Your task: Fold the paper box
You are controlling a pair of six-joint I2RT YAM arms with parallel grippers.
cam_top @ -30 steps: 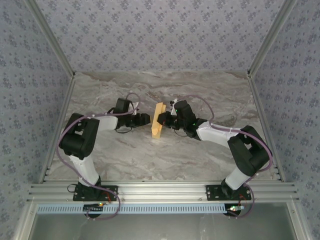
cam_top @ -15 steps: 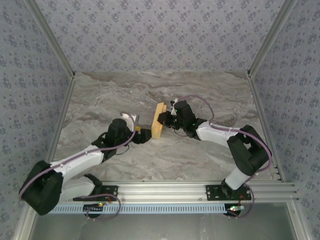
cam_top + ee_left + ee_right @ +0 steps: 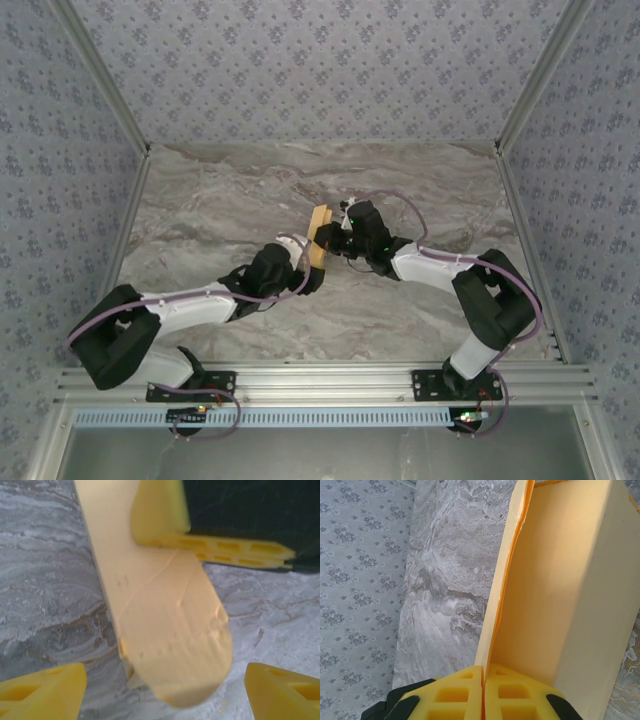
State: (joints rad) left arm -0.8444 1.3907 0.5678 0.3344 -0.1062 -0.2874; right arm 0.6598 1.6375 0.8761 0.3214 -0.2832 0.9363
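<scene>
Status: the task appeared partly complete. The paper box (image 3: pixel 318 240) was at the middle of the worktop (image 3: pixel 220 200), between the two arms, with its long axis running away from the arm bases.

The right pincer (image 3: pixel 483 685) was fully closed, its yellow pads pressed together on a thin card edge of the box at the box's right side. The left pincer (image 3: pixel 306 274) stood wide open at the near end of the box. In its wrist view its two fingertips sat to either side of a rounded flap, clear of it, holding nothing.

Done, as judged: the card was already raised into a rectangular body, with one broad flat panel and a side wall meeting at a crisp fold in the right wrist view.

Left, as judged: the rounded end flap projected straight out, not tucked, so at least that end needed closing. The far end could not be assessed.

Condition: yellow-orange thin card, matt, with a diagonal crease line and light dents across the flap. Whether the near end touched the worktop could not be determined.
</scene>
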